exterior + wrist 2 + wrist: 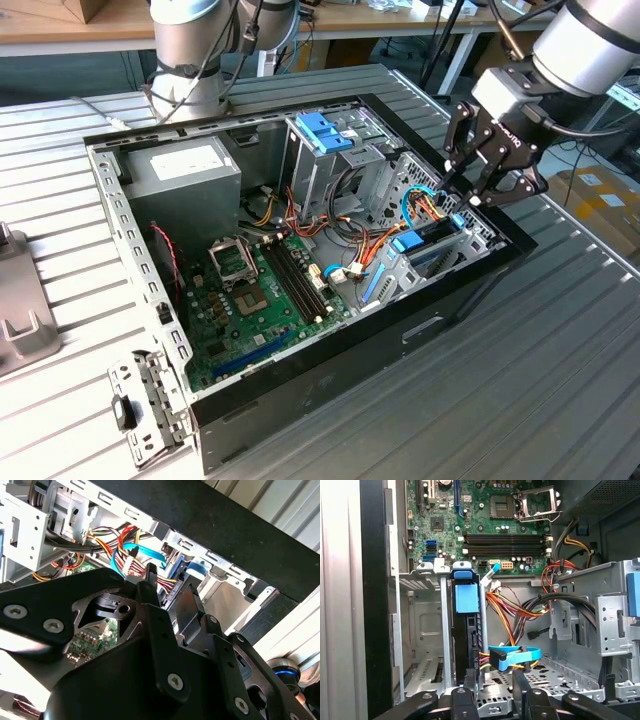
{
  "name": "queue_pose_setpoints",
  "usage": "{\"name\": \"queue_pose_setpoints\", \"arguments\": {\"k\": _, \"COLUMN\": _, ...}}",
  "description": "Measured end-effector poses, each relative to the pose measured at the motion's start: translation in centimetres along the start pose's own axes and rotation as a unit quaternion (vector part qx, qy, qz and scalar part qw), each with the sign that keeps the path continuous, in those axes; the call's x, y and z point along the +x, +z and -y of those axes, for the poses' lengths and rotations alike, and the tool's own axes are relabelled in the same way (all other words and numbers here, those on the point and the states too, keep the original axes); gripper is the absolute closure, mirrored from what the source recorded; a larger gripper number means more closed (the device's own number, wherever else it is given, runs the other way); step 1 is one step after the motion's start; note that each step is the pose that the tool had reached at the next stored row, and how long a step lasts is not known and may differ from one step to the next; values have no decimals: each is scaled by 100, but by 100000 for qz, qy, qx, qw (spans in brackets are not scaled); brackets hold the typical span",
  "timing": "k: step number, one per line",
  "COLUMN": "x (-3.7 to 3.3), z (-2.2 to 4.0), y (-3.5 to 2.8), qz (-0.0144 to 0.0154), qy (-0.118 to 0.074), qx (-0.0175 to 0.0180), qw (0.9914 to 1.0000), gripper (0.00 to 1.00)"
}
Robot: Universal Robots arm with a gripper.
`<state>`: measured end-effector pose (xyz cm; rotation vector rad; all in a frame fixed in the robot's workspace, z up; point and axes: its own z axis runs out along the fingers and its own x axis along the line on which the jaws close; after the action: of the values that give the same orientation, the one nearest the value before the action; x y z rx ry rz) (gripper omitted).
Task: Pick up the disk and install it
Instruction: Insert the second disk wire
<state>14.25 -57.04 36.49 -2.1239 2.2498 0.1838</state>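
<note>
Above the seated disk (466, 630), pincer (478, 190) parted

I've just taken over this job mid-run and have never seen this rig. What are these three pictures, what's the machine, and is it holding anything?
The machine is one robot arm ending in a gripper, a two-fingered clamp. The exterior view comes from a camera off the arm. Both wrist views come from cameras riding near the gripper and looking past its black fingers. On the slatted metal table lies an open computer case with its green motherboard exposed. The gripper hangs over the case's corner at the exterior view's right, open and holding nothing. The disk appears to stand on edge in a metal bay just below it.
</note>
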Motion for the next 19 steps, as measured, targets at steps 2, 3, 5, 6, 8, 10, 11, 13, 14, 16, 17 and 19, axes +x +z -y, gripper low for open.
{"name": "queue_pose_setpoints", "arguments": {"k": 2, "x": -9, "z": -13, "y": 2, "qz": 3, "qy": 0, "qx": 1, "qw": 100000, "gripper": 58}}
{"name": "queue_pose_setpoints", "arguments": {"k": 3, "x": -12, "z": -21, "y": 3, "qz": 2, "qy": 1, "qx": 1, "qw": 100000, "gripper": 58}}
{"name": "queue_pose_setpoints", "arguments": {"k": 5, "x": -16, "z": -38, "y": 4, "qz": 3, "qy": 1, "qx": 1, "qw": 100000, "gripper": 58}}
{"name": "queue_pose_setpoints", "arguments": {"k": 6, "x": -16, "z": -48, "y": 5, "qz": -1, "qy": -1, "qx": 3, "qw": 100000, "gripper": 58}}
{"name": "queue_pose_setpoints", "arguments": {"k": 8, "x": -14, "z": -78, "y": 6, "qz": -2, "qy": 2, "qx": 3, "qw": 100000, "gripper": 58}}
{"name": "queue_pose_setpoints", "arguments": {"k": 10, "x": -13, "z": -103, "y": 8, "qz": 6, "qy": -2, "qx": 2, "qw": 100000, "gripper": 58}}
{"name": "queue_pose_setpoints", "arguments": {"k": 11, "x": -12, "z": -115, "y": 8, "qz": 2, "qy": 0, "qx": 2, "qw": 100000, "gripper": 58}}
{"name": "queue_pose_setpoints", "arguments": {"k": 13, "x": -10, "z": -146, "y": 10, "qz": 2, "qy": 2, "qx": 2, "qw": 100000, "gripper": 58}}
{"name": "queue_pose_setpoints", "arguments": {"k": 14, "x": -10, "z": -153, "y": 10, "qz": -4, "qy": 4, "qx": 3, "qw": 100000, "gripper": 58}}
{"name": "queue_pose_setpoints", "arguments": {"k": 16, "x": -10, "z": -154, "y": 10, "qz": -5, "qy": -4, "qx": 0, "qw": 100000, "gripper": 58}}
{"name": "queue_pose_setpoints", "arguments": {"k": 17, "x": -10, "z": -155, "y": 11, "qz": 2, "qy": -2, "qx": 2, "qw": 100000, "gripper": 58}}
{"name": "queue_pose_setpoints", "arguments": {"k": 19, "x": -10, "z": -155, "y": 10, "qz": 1, "qy": -1, "qx": 1, "qw": 100000, "gripper": 58}}
